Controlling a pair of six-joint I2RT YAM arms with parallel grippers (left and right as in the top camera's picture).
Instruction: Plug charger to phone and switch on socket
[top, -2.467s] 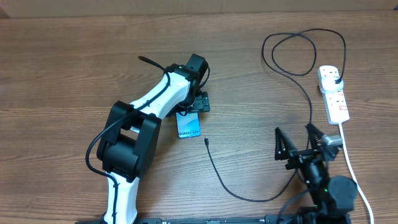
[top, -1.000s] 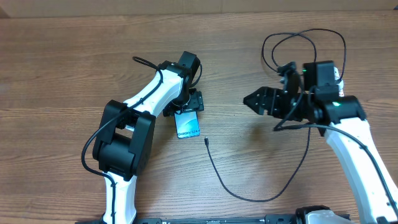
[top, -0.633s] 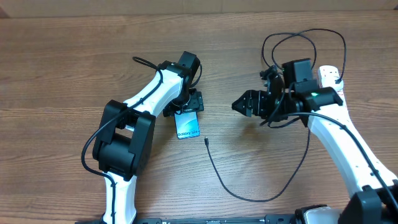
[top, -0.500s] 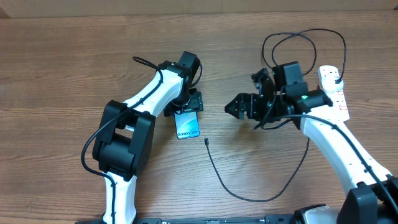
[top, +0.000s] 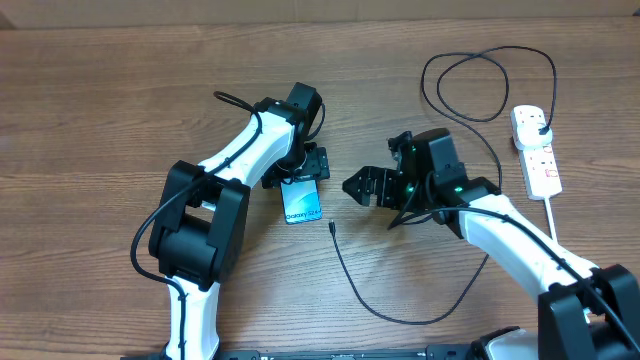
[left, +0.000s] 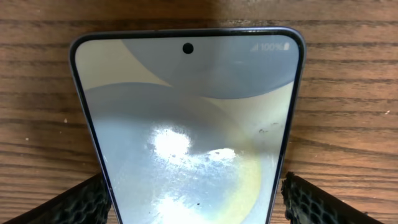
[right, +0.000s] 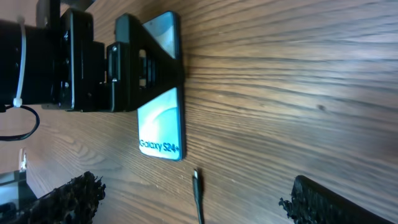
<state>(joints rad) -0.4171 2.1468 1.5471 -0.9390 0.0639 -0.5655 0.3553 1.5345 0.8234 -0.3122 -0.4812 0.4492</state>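
Observation:
The phone lies screen-up on the wooden table and reads "Galaxy S24+" at its near end. My left gripper is closed on the phone's far end; in the left wrist view the phone fills the frame with a finger against each long edge. The charger's connector tip lies just right of the phone's near end, also in the right wrist view. Its black cable loops round to a plug in the socket. My right gripper is open and empty, just right of the phone.
The cable makes a large loop at the back right. The socket's thick white cord runs toward the front right edge. My left arm stretches across the table's left half.
My right arm has swung from the front right, up past the socket and leftward toward the phone, its jaws open. The phone, the cable and the left gripper have stayed put.

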